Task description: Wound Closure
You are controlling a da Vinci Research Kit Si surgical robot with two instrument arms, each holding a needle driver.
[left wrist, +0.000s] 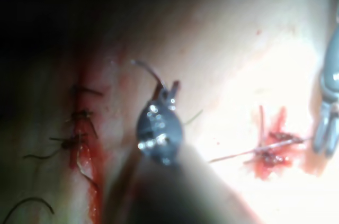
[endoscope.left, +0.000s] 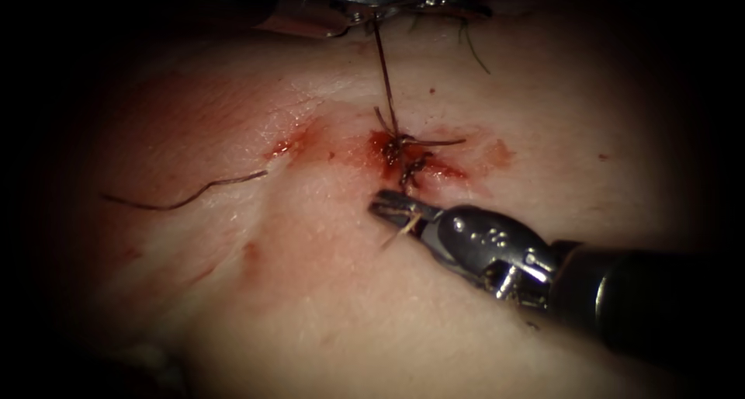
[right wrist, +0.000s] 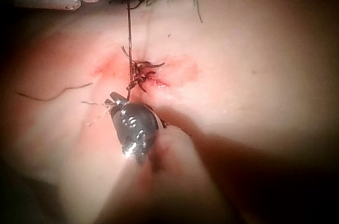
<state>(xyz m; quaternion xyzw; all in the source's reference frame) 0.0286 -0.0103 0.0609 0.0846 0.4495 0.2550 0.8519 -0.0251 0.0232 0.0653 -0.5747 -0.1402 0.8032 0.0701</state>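
My left tool reaches in from the far side of the tissue, shut on the thread. The thread runs taut and straight down to a knot on the cut. A short thread end curls out past the left jaws. My right tool comes in from the right, its tip just below the knot. It is shut on a pale strand of the thread. In the right wrist view the right tool sits close under the knot.
Red fluid stains the tissue around the knot and to its left. A loose cut piece of thread lies on the tissue at left. Older stitches with short thread ends line the cut in the left wrist view.
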